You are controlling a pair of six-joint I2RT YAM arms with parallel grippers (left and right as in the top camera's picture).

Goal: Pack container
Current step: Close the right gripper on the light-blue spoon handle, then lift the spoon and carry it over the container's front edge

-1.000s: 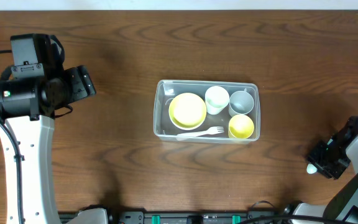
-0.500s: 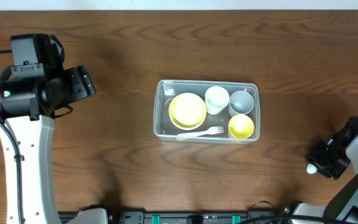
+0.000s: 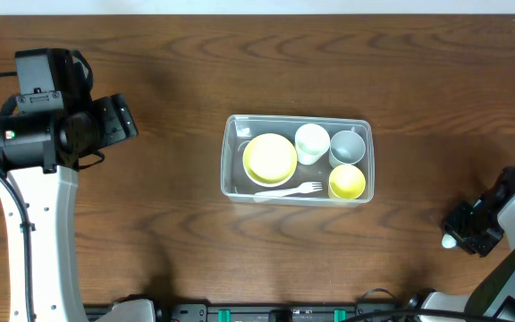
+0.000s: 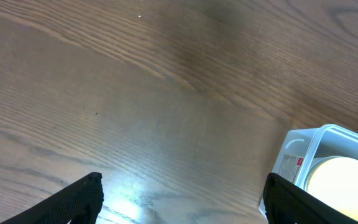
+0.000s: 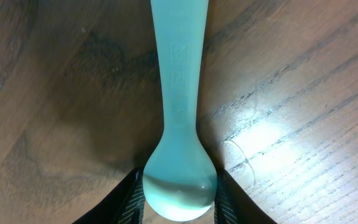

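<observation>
A spoon (image 5: 179,180) between narrow right fingers (image 5: 137,198), grip unclear, is shown in wrist and overhead views; left fingers (image 4: 79,198) are spread wide over wooden worktop (image 4: 166,112).

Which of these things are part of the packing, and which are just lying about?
Packing: container, yellow plate, white cup, grey cup, yellow cup, fork, spoon at the right pincer.
Just there: wooden table, open left pincer.
</observation>
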